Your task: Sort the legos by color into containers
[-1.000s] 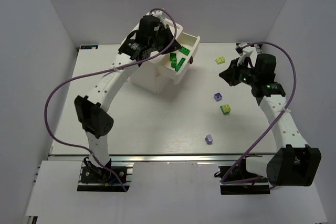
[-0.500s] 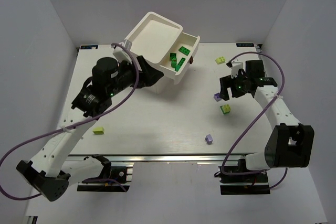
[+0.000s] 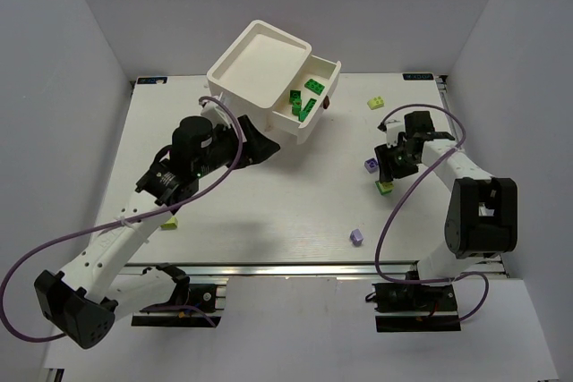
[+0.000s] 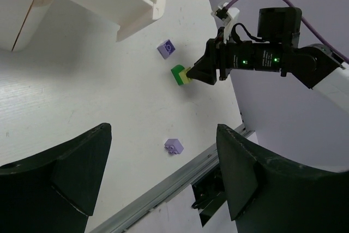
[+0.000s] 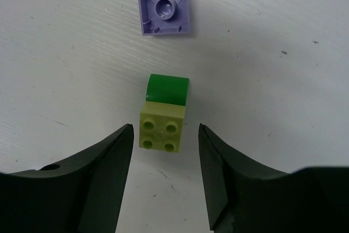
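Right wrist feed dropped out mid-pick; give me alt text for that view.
The open right gripper straddles a yellow-green brick on the table without touching it. A dark green piece adjoins the brick's far side, and a purple brick lies upside down beyond.

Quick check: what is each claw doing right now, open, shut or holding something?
Left claw: open, holding nothing.
Right claw: open, one jaw on each side of the yellow-green brick, gaps showing, not gripping it.

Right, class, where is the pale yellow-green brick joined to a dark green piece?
Right wrist view: the yellow-green brick lies on the table between the open fingers of the right pincer, a purple brick just beyond it.
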